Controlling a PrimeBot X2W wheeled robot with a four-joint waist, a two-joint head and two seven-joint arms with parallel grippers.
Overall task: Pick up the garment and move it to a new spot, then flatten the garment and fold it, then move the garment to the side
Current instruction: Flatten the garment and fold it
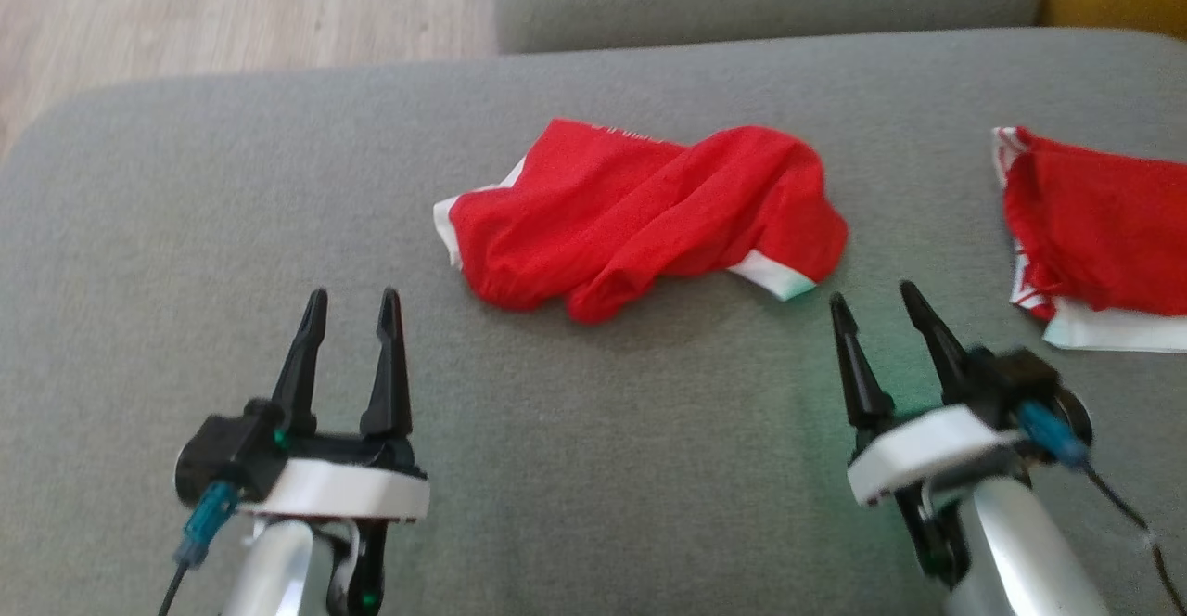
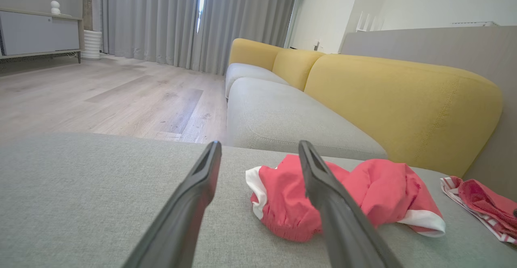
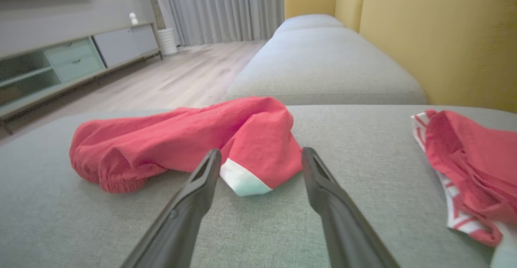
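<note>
seat (image 1: 139,226): grey cushion; everything here lies on it, with bare cloth at its left.
left gripper (image 1: 353,293): low at the left, fingers spread apart with nothing between them; the tips point up the seat, short of the garment and off to its left.
garment (image 1: 640,217): red shorts with white trim, crumpled in a heap at mid-seat, beyond both grippers and between them; a white corner (image 1: 784,280) sticks out at its near right.
right gripper (image 1: 872,293): low at the right, fingers apart and empty; the tips are near the white corner without touching it. In the right wrist view that corner lies just ahead, between the fingers.
second garment (image 1: 1094,236): another red-and-white piece at the far right, well apart from the heap; I take the middle heap as the one meant.
step: the first, as I read it; no pick-up made yet and neither gripper touches the garment.
next move: probably a reach forward, right gripper to the white corner, left gripper to the heap's left edge. Each needs to press into the soft seat to pinch thin cloth, then lift it clear toward bare seat.
</note>
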